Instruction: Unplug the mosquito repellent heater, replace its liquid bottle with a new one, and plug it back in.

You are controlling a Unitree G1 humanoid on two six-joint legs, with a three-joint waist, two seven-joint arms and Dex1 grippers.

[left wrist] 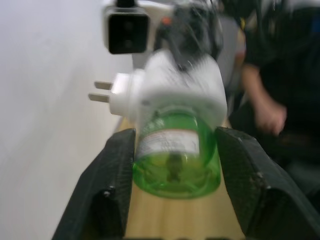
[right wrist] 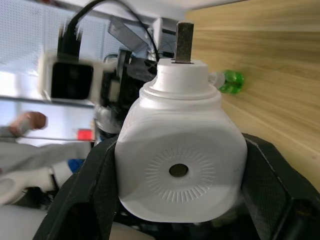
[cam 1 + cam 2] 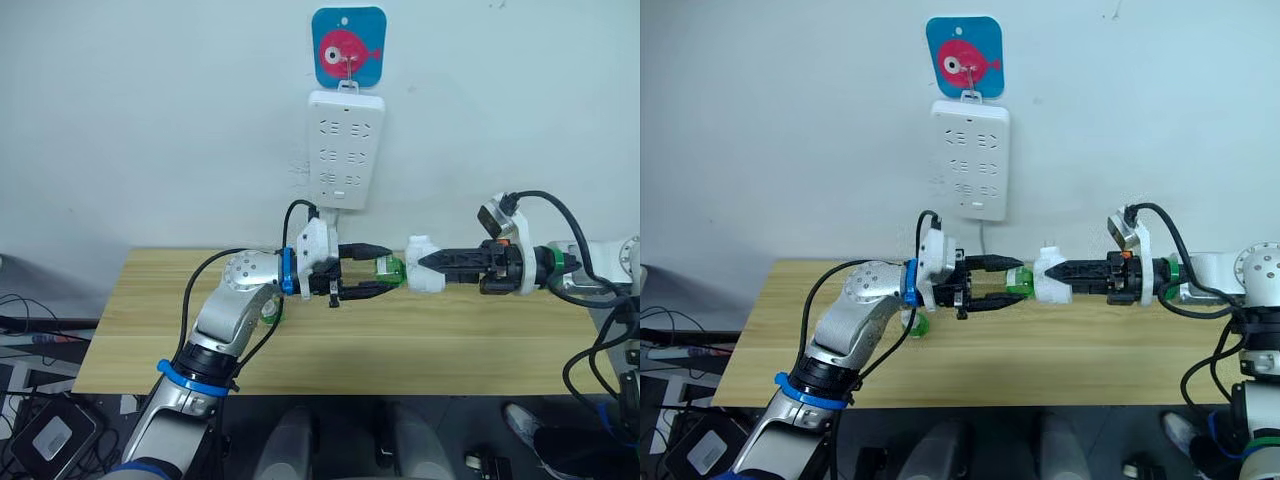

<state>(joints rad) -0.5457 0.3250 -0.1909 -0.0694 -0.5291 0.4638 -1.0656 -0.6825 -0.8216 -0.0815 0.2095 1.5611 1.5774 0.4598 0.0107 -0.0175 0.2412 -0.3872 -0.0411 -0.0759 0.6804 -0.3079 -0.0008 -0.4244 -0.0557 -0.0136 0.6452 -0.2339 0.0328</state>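
Observation:
My right gripper (image 3: 422, 262) is shut on the mosquito repellent heater (image 3: 425, 283), a white rounded unit held above the table with its prongs (image 1: 100, 91) toward the wall. A green liquid bottle (image 3: 390, 268) sticks out of the heater toward my left arm. My left gripper (image 3: 388, 269) is shut on that bottle, with one black finger (image 1: 112, 180) on each side of it. The right wrist view looks onto the heater's round vent hole (image 2: 178, 171). A second green bottle (image 3: 271, 312) lies on the table beside my left forearm.
A long white power strip (image 3: 345, 150) hangs on the wall under a blue fish plaque (image 3: 348, 45), above the wooden table (image 3: 450, 340). A person's hand (image 1: 270, 117) is beyond the table's right end. Cables trail on the floor at the left.

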